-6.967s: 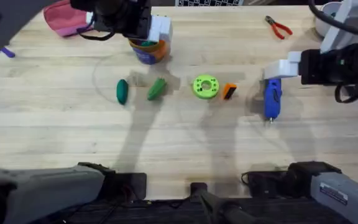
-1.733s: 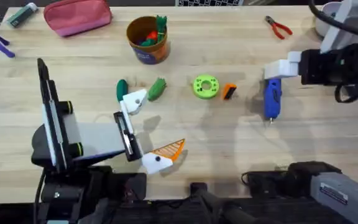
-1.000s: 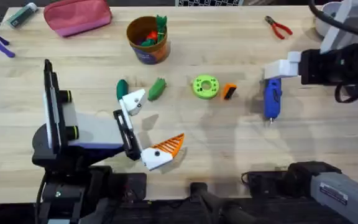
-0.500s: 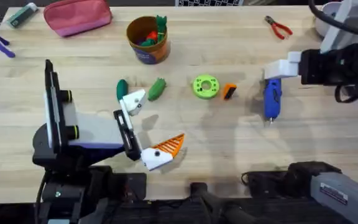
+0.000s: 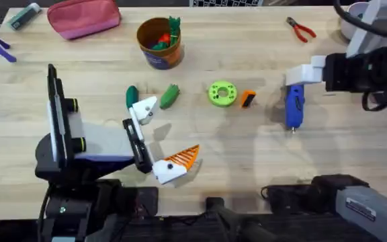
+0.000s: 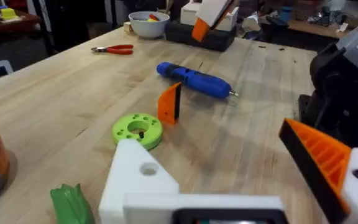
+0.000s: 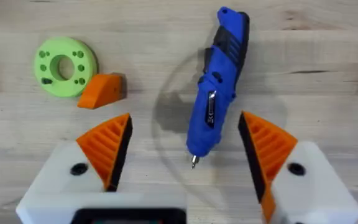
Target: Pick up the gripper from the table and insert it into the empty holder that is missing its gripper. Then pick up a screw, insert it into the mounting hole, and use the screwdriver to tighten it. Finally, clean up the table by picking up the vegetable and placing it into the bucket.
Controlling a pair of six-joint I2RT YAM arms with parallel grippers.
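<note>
The left gripper [image 5: 158, 138] hangs low over the near-left part of the worktop [image 5: 247, 154] with its jaws spread wide and nothing between them. One finger is the bare white holder [image 5: 144, 107], lacking its pad; the other finger carries an orange ribbed pad [image 5: 183, 158]. The holder's tip sits just beside a dark green vegetable [image 5: 132, 97] and a lighter green vegetable [image 5: 170, 95], though whether it touches either cannot be told.

The small orange wedge with a black side lies on the worktop just right of the green disc [image 5: 222, 93], well apart from the left arm.

The right gripper [image 7: 185, 152] hovers over the far-right area, jaws wide apart and empty, both orange pads straddling the blue screwdriver [image 5: 294, 105] without touching it. The screwdriver lies flat, its metal bit pointing toward the near edge.

The bucket [image 5: 158, 42] stands at the far middle, with green and red pieces inside. Red-handled pliers [image 5: 301, 29] lie far right.
</note>
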